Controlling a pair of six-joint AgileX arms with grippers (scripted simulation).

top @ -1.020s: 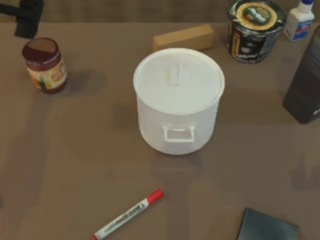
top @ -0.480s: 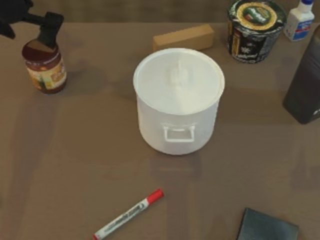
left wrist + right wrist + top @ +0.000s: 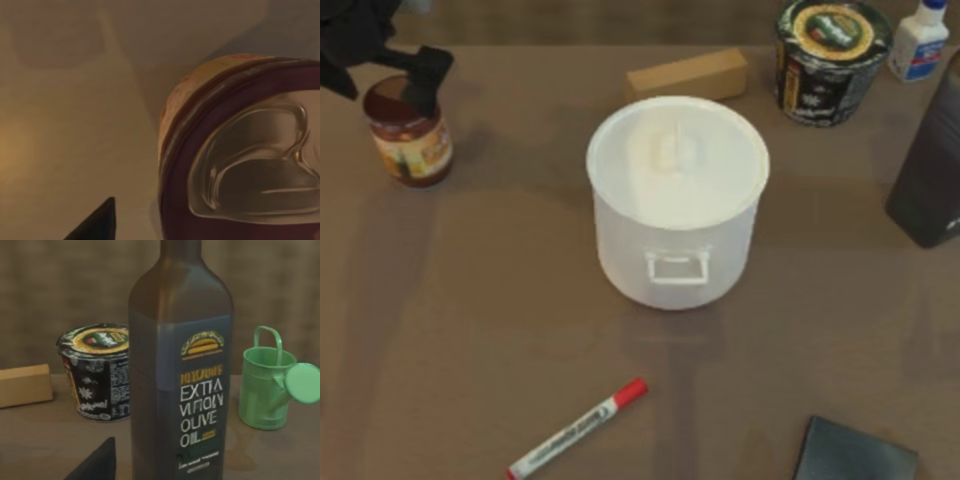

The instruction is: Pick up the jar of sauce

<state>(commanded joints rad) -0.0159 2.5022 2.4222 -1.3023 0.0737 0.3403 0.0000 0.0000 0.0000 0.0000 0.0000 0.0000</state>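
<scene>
Brown tabletop (image 3: 470, 330) fills the top view. At its ten o'clock corner stands the small glass jar of sauce (image 3: 411, 140), dark red-brown lid, yellow-orange label, upright. My left gripper (image 3: 382, 62) hangs right over that lid, one dark finger crossing its rim; I cannot tell how wide the jaws stand. My left wrist view shows the lid (image 3: 250, 165) in its right half. At centre sits the big white lidded pot (image 3: 677, 200); a tan block (image 3: 687, 74) at twelve, a black-and-yellow round tub (image 3: 831, 60) at one, a red-capped marker (image 3: 578, 428) at six. My right arm appears only as a finger tip (image 3: 95, 462) beside a dark olive-oil bottle (image 3: 181, 365).
</scene>
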